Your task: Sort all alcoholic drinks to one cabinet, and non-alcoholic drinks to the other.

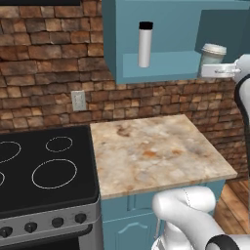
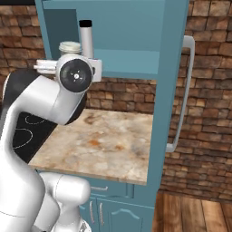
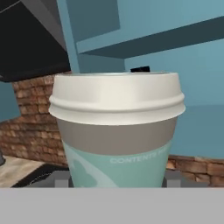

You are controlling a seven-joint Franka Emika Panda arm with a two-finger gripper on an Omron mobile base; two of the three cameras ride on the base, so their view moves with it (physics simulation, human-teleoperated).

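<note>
White claw (image 1: 211,70) grips the cup (image 3: 116,131) upright at the open cabinet's (image 1: 161,68) right edge, level with its shelf. On that shelf, well left of the cup, stands 1 flask (image 1: 145,44); marble counter (image 1: 156,151) lies below.

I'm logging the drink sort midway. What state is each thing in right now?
Lidded cup: lid on, upright, held in the tool at the cabinet's open front.
White flask: capped, upright on the cabinet shelf.
Wall cabinet: door open.
Stove: burners dark, nothing on top.
Counter: bare.
</note>
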